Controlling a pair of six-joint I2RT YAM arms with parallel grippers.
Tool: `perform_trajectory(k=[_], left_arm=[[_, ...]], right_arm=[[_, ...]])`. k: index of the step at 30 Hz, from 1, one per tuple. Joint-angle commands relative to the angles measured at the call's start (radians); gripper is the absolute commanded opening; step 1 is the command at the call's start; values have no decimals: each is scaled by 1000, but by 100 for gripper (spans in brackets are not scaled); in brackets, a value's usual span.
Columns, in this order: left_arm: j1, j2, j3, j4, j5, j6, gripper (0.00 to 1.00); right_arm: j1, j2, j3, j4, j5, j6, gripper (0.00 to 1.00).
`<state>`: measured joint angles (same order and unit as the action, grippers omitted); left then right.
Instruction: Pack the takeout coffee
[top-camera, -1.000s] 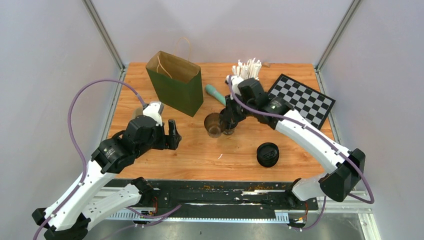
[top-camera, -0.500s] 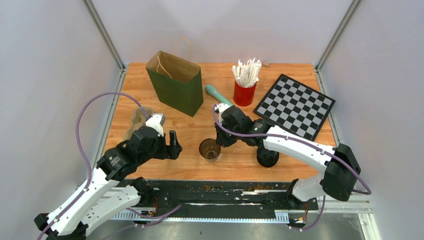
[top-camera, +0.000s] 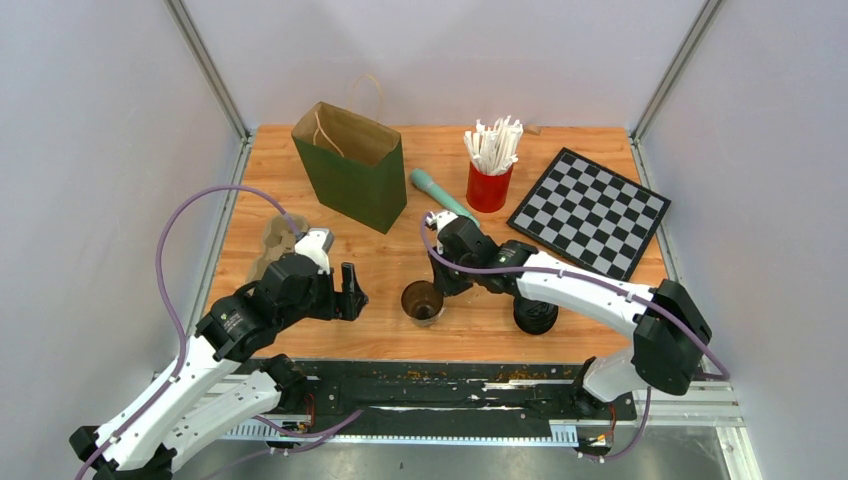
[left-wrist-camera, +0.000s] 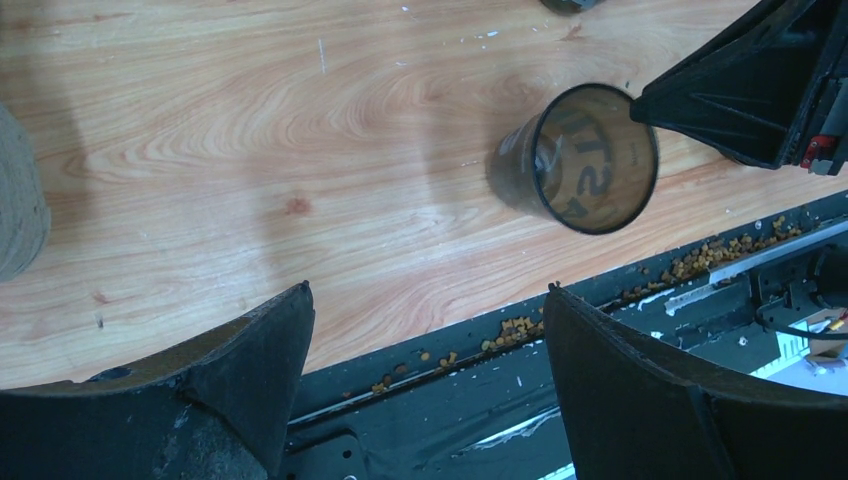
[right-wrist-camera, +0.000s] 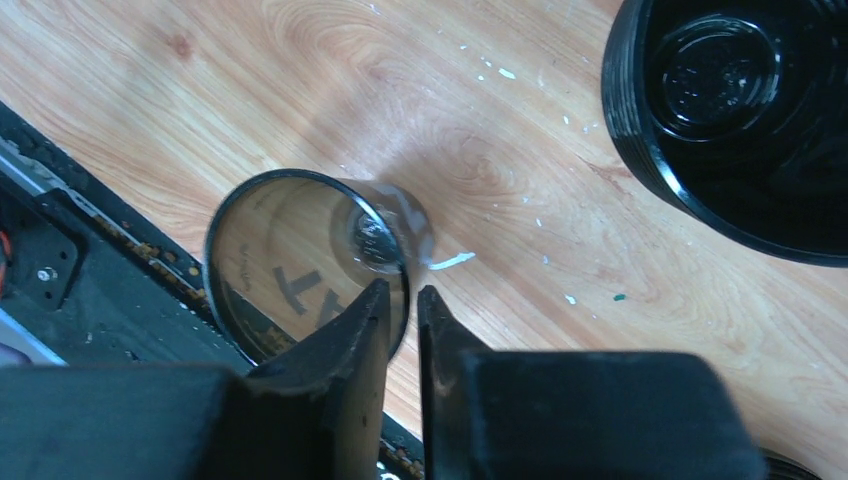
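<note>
Cup (top-camera: 422, 300) upright on tabletop (top-camera: 385, 250), near centre, black lid (top-camera: 535, 312) to its right. Right claw (right-wrist-camera: 403, 295) straddles cup rim, narrow gap, can't tell if pinching. Left claw (left-wrist-camera: 425, 298) released, spread wide, empty, left of cup.

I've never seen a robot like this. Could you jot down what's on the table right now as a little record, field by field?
cup: clear, looks empty, standing mouth up near the table's front edge
right gripper: one finger on each side of the cup's rim, narrow gap, grip unclear
left gripper: wide open, holding nothing, to the left of the cup
black lid: on the table to the right of the cup, not on it
paper bag: green, open, standing at the back left
</note>
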<state>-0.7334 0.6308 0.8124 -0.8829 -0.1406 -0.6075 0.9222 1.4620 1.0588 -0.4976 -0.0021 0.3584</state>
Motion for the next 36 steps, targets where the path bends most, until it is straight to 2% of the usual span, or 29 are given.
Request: perform_trajectory(k=[1,6,10,14,18,22,36], left_arm=[[-3,-2,26,33,1,18,92],[-3,33,99,-13,-28,60,92],[-3,50,135,-25,-31,76,92],[-3,48,125,-18,-34,75,93],[-3,49,87,20,-1,62,93],[-3,63,80,10,1,81,93],[-4,62,69,9,16,63,92]], right_arm=[[6,-56,34,-71,58,5,21],[4,-165,44,-174,112,13,26],[4,-221,54,-298,219,57,27],[1,-243,47,-401,340,92,26],[-19,-247,3,-434,441,98,26],[-58,-231,-44,-403,436,48,27],[-153,-213,-167,-334,392,40,28]])
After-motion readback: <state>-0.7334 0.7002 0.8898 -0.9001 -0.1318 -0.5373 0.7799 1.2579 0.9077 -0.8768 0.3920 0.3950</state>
